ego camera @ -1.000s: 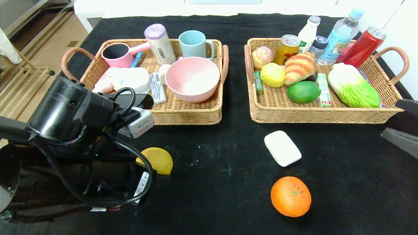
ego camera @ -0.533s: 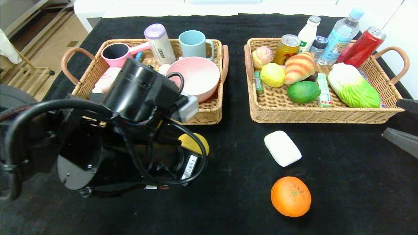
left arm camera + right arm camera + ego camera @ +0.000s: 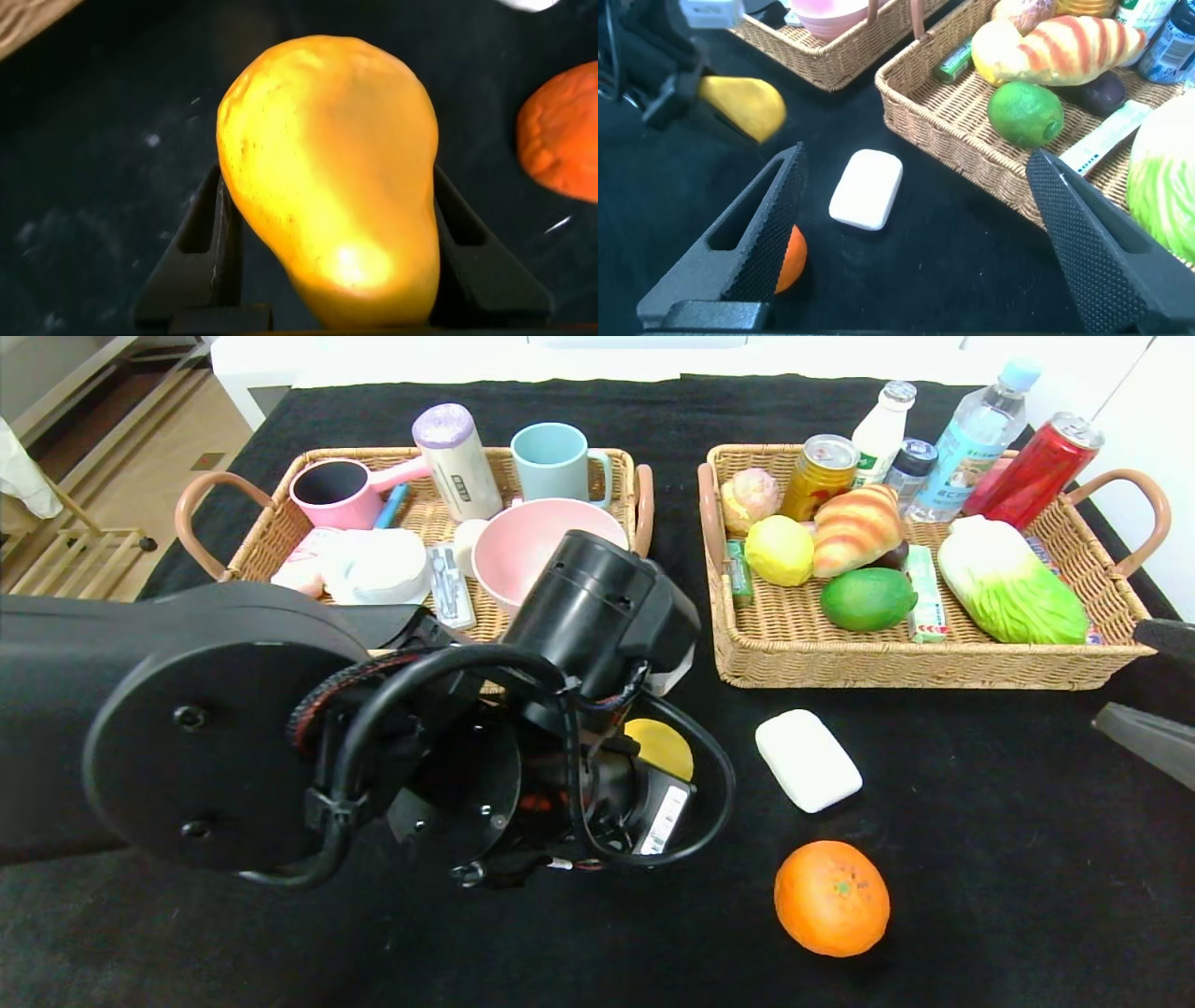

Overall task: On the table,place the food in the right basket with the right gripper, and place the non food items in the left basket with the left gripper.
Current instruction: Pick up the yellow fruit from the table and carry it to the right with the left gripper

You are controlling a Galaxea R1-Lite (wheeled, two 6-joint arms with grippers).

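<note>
Gripping yellow pear [image 3: 332, 177] | left claw [image 3: 327, 271] fingers either side; above table [image 3: 980, 849]

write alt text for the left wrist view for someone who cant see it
The left gripper holds a lumpy yellow pear-shaped fruit between its two black fingers, above the black table. Part of an orange shows at the edge.

- head view looks forward and down from above the table [image 3: 980, 859], taking in both baskets
- left wrist view sits very close, looking along its fingers [image 3: 201, 252] at the yellow pear [image 3: 332, 177]
- right wrist view looks low across the cloth toward the right basket [image 3: 943, 121]
- all three share the pear and the orange [image 3: 831, 898]; head and right wrist views share the white bar [image 3: 867, 189]
</note>
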